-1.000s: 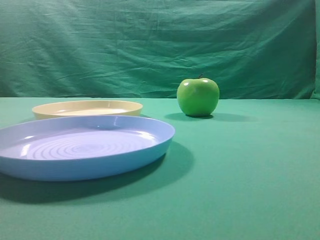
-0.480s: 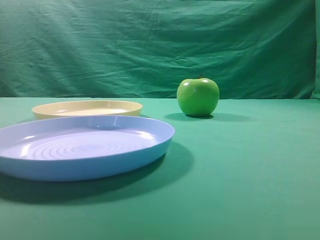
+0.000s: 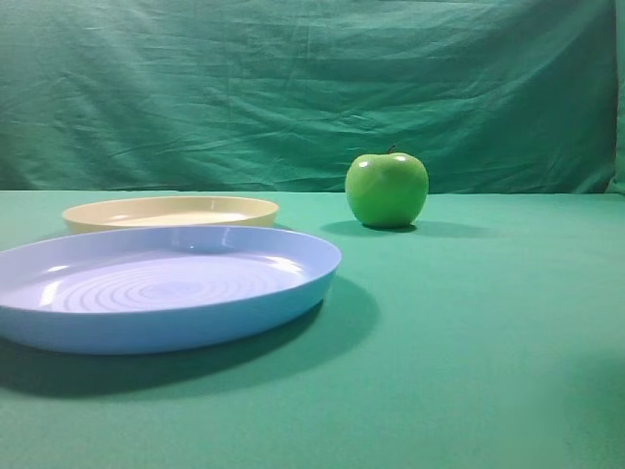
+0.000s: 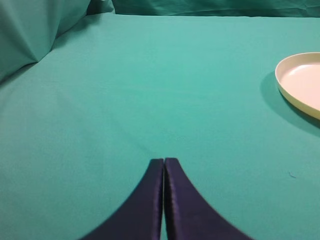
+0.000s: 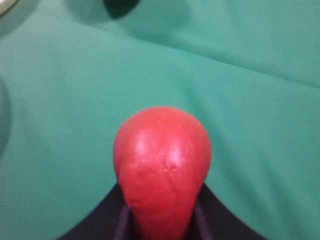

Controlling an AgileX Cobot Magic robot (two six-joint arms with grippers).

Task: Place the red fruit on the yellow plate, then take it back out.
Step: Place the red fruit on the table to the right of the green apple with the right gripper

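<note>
In the right wrist view the red fruit (image 5: 161, 165) fills the lower middle, held between the dark fingers of my right gripper (image 5: 161, 220), which is shut on it above the green cloth. The yellow plate (image 3: 171, 211) lies at the back left of the exterior view, with nothing on it, and its rim (image 4: 295, 82) shows at the right edge of the left wrist view. My left gripper (image 4: 164, 167) is shut, its two dark fingers pressed together over bare cloth, left of the plate. Neither gripper appears in the exterior view.
A large light blue plate (image 3: 156, 288) with concentric rings lies in front of the yellow plate. A glossy green apple (image 3: 387, 189) stands at the back, right of middle. A green cloth backdrop (image 3: 312, 88) hangs behind the table.
</note>
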